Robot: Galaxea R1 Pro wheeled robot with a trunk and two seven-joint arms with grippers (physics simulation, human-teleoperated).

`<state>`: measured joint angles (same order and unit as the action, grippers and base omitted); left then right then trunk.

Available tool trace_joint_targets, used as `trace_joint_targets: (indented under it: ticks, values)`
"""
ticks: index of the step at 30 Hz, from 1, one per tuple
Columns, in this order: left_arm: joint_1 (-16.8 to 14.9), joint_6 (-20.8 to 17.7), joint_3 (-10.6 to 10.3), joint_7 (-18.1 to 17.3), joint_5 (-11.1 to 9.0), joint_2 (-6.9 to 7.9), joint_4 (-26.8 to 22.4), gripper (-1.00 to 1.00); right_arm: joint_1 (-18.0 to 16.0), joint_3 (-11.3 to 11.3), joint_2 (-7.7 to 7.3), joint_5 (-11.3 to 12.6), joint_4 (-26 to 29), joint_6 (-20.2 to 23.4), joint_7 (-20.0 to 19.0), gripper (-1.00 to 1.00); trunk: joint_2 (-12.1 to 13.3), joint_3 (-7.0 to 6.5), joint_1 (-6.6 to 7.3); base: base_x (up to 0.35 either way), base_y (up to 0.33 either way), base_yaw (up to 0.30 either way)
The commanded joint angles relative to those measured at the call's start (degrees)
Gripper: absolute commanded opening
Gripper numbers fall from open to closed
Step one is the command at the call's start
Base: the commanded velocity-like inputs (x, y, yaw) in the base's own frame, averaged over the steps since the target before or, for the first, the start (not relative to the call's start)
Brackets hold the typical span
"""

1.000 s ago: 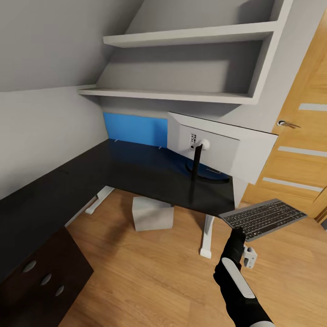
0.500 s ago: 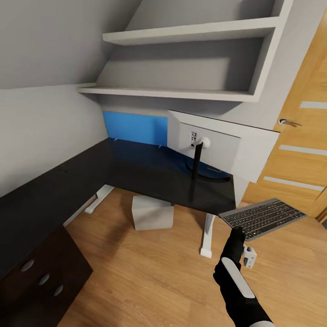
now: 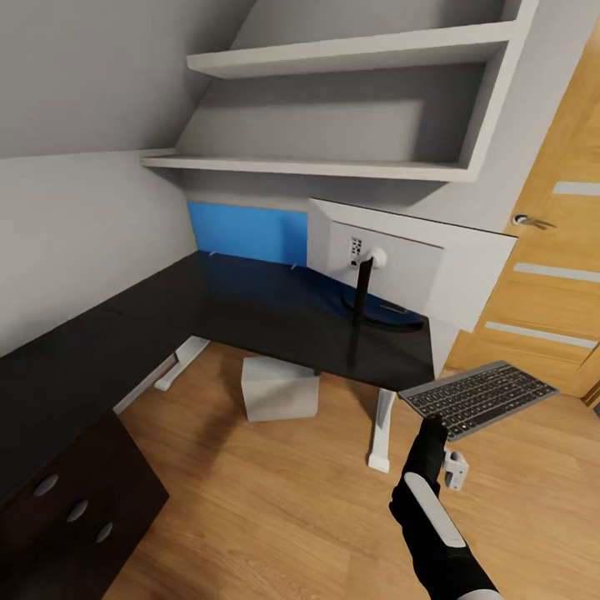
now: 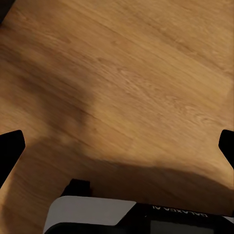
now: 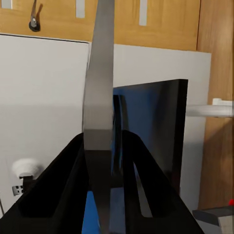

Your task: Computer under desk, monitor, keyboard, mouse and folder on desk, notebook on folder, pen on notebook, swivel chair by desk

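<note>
The right pincer (image 3: 434, 427) was clamped on the near edge of the slim grey-framed keyboard with dark keys (image 3: 478, 397), held in the air above the wood floor (image 3: 275, 500), just off the black table's (image 3: 250, 312) corner. The wide white-backed monitor (image 3: 408, 262) stood on that table by its blue back panel (image 3: 247, 233). The left pincer's black fingers (image 4: 10, 151) were spread wide over the floor.

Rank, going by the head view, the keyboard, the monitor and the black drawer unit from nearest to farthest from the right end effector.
1. The keyboard: held in the right end effector, off the desk's right end.
2. The monitor: standing on the desk, up and behind the keyboard.
3. The black drawer unit: far across the floor, at the view's lower left.
</note>
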<state>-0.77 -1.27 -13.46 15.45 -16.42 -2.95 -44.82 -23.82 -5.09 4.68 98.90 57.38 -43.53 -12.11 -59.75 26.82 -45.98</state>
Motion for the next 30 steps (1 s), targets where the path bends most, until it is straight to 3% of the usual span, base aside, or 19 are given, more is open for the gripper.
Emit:
trace_joint_targets:
  ticks: [1, 30]
  values:
    - [-0.02, -0.13, -0.25, 0.46, -0.45, 0.05, -0.09, 1.0, -0.07, -0.16, -0.02, 0.5, -0.01, -0.24, -0.65, -1.0, -0.46, 0.24, -0.23, 0.0, 0.0, 0.0]
    - [-0.02, 0.07, -0.04, 0.55, -0.36, 0.07, -0.09, 1.0, -0.08, -0.92, -0.08, 0.4, -0.07, -0.15, -0.66, -1.0, -12.09, 5.45, -6.6, 0.0, 0.0, 0.0]
